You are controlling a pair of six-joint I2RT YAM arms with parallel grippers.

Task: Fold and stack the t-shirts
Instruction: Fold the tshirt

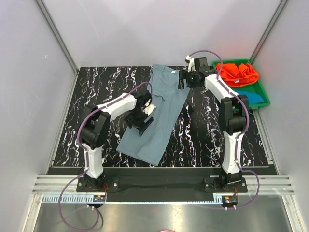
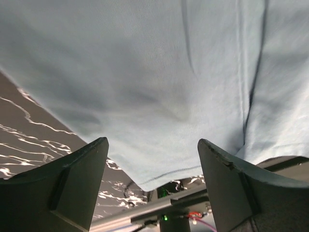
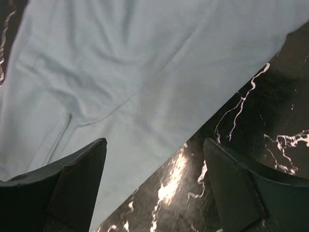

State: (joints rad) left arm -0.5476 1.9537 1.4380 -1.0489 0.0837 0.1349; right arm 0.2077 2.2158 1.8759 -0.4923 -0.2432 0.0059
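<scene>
The grey-blue t-shirt lies folded lengthwise in a long strip on the black marbled table, running from the back centre toward the front left. My left gripper is open just above the strip's lower half; the cloth fills its view down to the hem. My right gripper is open over the strip's far right edge near the collar; the cloth lies under its left finger. The orange t-shirt and the teal-blue t-shirt lie crumpled in the green tray.
The green tray stands at the back right corner, close behind my right arm. Grey walls enclose the table on three sides. Bare marbled tabletop shows to the right of the strip and at the left.
</scene>
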